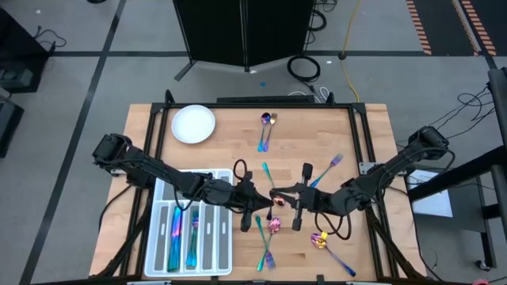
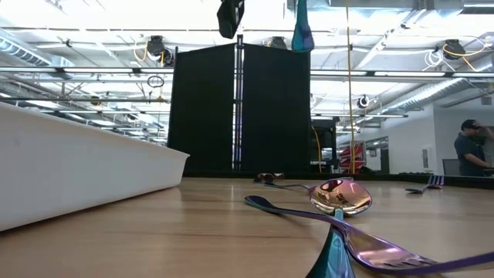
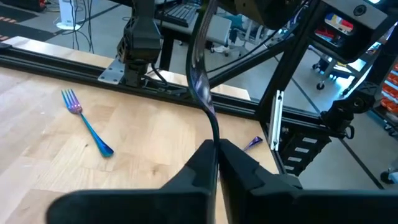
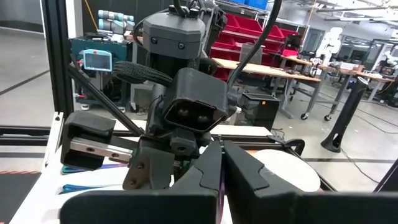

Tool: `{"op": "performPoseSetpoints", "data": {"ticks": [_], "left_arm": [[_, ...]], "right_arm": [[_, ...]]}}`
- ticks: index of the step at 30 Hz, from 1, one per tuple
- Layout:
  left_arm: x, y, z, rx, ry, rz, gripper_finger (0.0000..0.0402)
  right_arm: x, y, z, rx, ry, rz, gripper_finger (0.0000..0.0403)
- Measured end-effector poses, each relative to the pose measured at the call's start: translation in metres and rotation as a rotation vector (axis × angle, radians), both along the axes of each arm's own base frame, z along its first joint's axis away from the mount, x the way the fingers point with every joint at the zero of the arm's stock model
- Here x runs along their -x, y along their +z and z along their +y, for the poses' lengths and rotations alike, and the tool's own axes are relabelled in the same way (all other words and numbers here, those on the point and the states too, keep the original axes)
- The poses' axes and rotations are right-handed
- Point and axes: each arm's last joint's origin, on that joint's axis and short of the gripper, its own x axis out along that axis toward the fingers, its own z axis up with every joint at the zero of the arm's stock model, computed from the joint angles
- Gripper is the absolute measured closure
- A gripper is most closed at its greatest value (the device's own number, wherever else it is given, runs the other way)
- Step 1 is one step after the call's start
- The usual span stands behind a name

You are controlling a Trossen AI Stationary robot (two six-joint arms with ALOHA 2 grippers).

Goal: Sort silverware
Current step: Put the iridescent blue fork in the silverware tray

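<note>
Above the table's middle, my left gripper (image 1: 265, 195) and my right gripper (image 1: 287, 192) meet tip to tip, both shut on one slim, dark iridescent piece of silverware (image 3: 200, 81). I cannot tell whether it is a fork, knife or spoon. More silverware lies flat on the wood: a fork (image 3: 87, 121), a spoon (image 2: 340, 197) and several pieces near the front (image 1: 265, 245). The white tray (image 1: 154, 237) at the front left holds a few pieces in its compartments. My left gripper (image 3: 216, 146) pinches the piece's thin stem (image 3: 214, 127) between its two fingers. The piece sticks out past the fingertips toward the right arm, clear of the table. My right gripper (image 4: 222, 149) is shut on a purple sliver of the piece (image 4: 222, 180). Its own fingers hide which part it has.
A white round plate (image 1: 193, 124) sits at the far left of the table. A spoon and a fork (image 1: 266, 127) lie at the far middle, and a fork (image 1: 329, 168) lies right of centre. Black rails (image 1: 366, 150) frame the table. A person (image 2: 467, 147) stands in the room beyond.
</note>
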Motion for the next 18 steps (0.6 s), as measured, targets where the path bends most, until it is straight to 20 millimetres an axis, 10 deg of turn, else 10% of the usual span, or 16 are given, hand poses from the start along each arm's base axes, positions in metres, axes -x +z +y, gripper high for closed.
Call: {"op": "performPoseSetpoints", "data": {"ticks": [18], "left_arm": [[0.003,0.003,0.009,0.018,0.034,0.032,0.04]], "right_arm": [[0.02,0.001,-0.012,-0.004,-0.01,0.137,0.0256]]}}
